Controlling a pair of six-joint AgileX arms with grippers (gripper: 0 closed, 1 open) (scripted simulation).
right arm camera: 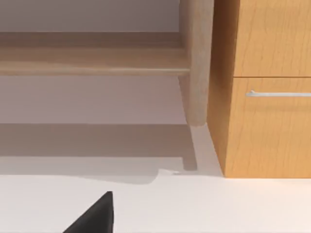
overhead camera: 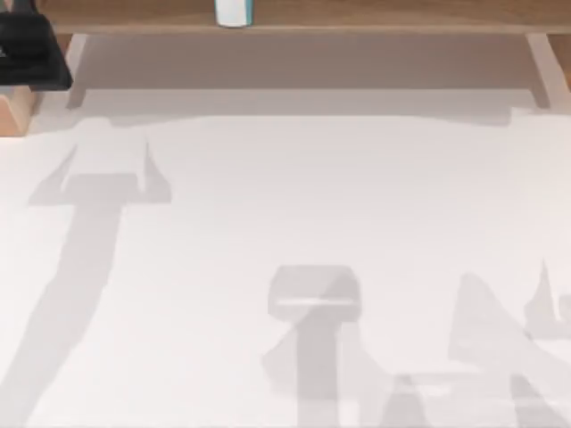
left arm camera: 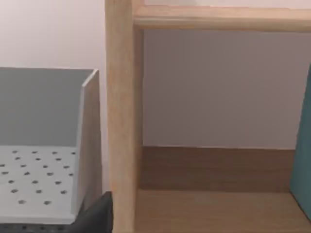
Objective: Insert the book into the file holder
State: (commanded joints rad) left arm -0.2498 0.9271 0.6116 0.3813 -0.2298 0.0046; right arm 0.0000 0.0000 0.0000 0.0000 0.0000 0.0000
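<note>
White counter [overhead camera: 294, 223] spreads below a wooden shelf [overhead camera: 357, 13] running along its far edge. On that shelf, left of centre in the top view, stands the book [overhead camera: 234, 12], upright, seen edge-on: white with a teal border. The left wrist view catches a teal edge [left arm camera: 303, 145] inside the shelf bay, probably that same book, with the grey perforated file holder [left arm camera: 43, 145] beyond the wooden post [left arm camera: 121, 116]. By that, the left end effector [left arm camera: 97, 216] seems nearer; whether either end effector [right arm camera: 95, 216] is wide or narrow, I cannot tell.
</note>
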